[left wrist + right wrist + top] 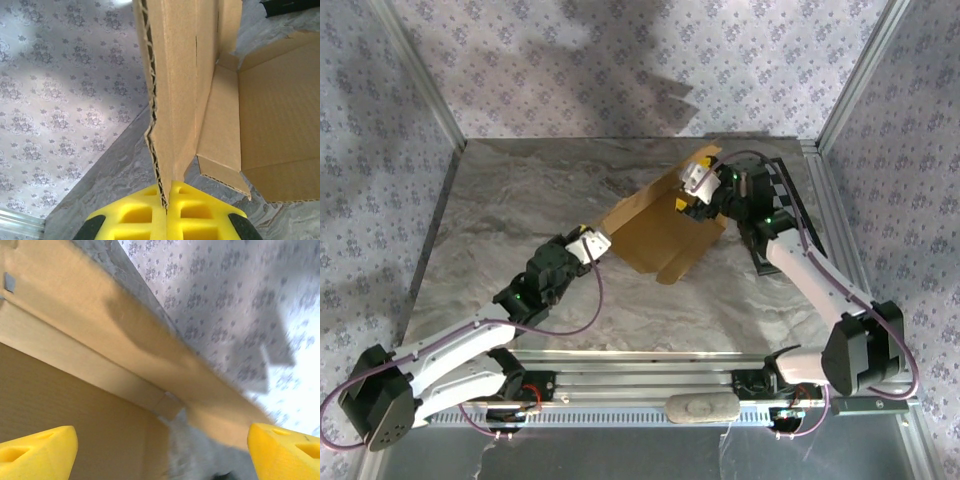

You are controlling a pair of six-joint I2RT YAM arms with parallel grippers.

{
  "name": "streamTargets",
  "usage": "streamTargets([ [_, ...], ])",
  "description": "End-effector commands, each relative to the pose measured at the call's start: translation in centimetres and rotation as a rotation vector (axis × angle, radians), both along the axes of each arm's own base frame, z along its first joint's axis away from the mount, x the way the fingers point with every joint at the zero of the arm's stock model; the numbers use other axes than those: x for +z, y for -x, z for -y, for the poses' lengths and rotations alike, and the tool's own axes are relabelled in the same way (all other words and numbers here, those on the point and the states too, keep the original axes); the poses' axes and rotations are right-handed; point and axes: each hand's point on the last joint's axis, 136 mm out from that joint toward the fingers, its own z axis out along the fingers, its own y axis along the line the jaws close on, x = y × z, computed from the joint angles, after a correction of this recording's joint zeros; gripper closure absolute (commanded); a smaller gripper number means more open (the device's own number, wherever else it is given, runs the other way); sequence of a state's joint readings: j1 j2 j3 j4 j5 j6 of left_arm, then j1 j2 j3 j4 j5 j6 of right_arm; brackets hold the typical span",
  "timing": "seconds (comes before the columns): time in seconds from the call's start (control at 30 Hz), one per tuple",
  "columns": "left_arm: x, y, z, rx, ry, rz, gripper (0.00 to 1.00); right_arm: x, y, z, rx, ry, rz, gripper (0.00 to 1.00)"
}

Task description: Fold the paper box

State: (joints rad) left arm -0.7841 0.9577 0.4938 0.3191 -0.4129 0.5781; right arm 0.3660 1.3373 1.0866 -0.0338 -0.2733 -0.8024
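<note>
Found the paper box (655, 235) part-folded on the counter (520, 200), right of centre and toward the far right corner. Base panel lying flat, side flaps raised.

Noted the left hand (592, 243) at the box's near-left edge, clamped shut on an upright flap. Confirmed from the left wrist view: yellow fingers (135, 217) pressed together on the corrugated edge of the cardboard (180, 75), with the flap standing straight up out of the grip.

Noted the right hand (695, 185) at the box's far right side, jaws spread wide and gripping nothing. Seen from the right wrist view with both yellow fingertips set well apart at the lower corners and a long tan wall of the box (75, 390) beyond them. Contact with the cardboard not determinable.

Recorded a black-and-white checkerboard (788, 195) along the right edge of the counter, partly under the right arm.
</note>
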Motion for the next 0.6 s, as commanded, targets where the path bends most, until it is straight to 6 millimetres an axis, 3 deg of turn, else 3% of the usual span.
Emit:
streamTargets([
  [0.0,1.9,0.2,0.6,-0.032,-0.002,0.083,1.00,3.3,-1.4,-0.4,0.085,0.197,0.212,0.11],
  [0.17,2.0,0.2,0.5,-0.032,-0.012,0.103,1.00,2.1,-3.0,-1.1,0.154,0.299,0.161,0.13],
  [0.33,2.1,0.1,0.5,-0.025,-0.018,0.112,1.00,-1.2,-3.2,-1.4,0.213,0.368,0.025,0.27],
  [0.47,2.2,0.1,0.3,-0.013,-0.015,0.115,1.00,-1.5,-3.0,-1.5,0.214,0.355,0.011,0.33],
  [0.57,2.2,-0.1,0.1,0.003,-0.024,0.115,1.00,-1.1,-2.7,-0.8,0.174,0.347,0.033,0.30],
])
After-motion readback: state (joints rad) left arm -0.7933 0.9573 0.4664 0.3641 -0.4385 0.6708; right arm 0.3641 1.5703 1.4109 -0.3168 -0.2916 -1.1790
